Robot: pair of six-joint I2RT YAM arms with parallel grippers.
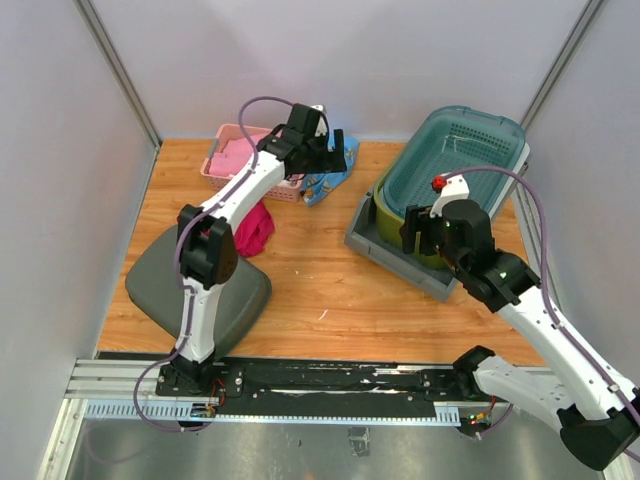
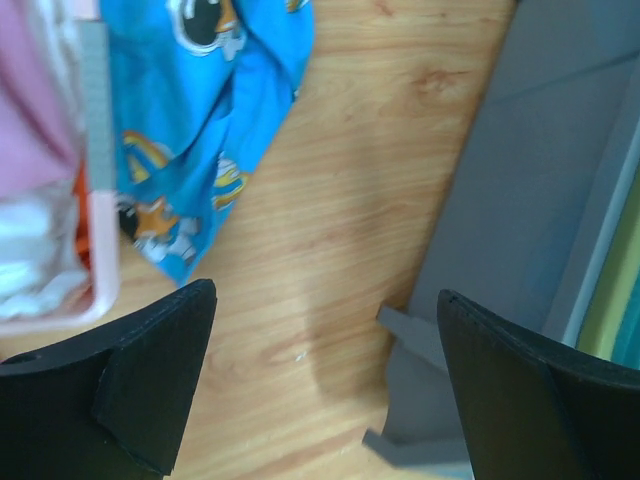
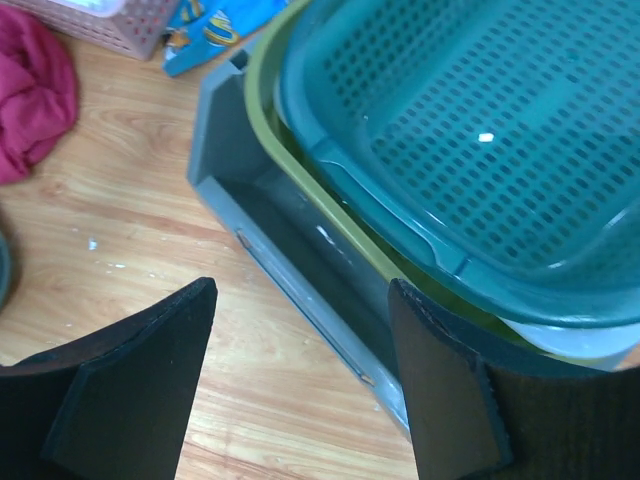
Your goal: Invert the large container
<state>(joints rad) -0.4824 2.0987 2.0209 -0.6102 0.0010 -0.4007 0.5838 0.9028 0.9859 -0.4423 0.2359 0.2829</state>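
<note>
The large container (image 1: 368,238) is a light grey crate standing upright at the right of the table. An olive-green bin (image 1: 383,200) sits nested in it, with a teal mesh basket (image 1: 455,160) on top. In the right wrist view my right gripper (image 3: 305,370) is open, and the crate's near rim (image 3: 290,270) runs between its fingers, below them. In that view the olive bin (image 3: 330,215) and teal basket (image 3: 480,130) leave a strip of the crate's floor empty along its near wall. My left gripper (image 2: 325,380) is open over bare wood, with the crate's outer wall (image 2: 540,200) just to its right.
A blue printed cloth (image 1: 328,182) and a pink basket (image 1: 235,155) lie at the back left, also in the left wrist view as blue cloth (image 2: 200,120) and pink basket (image 2: 95,250). A red cloth (image 1: 255,228) and a dark grey rounded lid (image 1: 200,285) lie beside the left arm.
</note>
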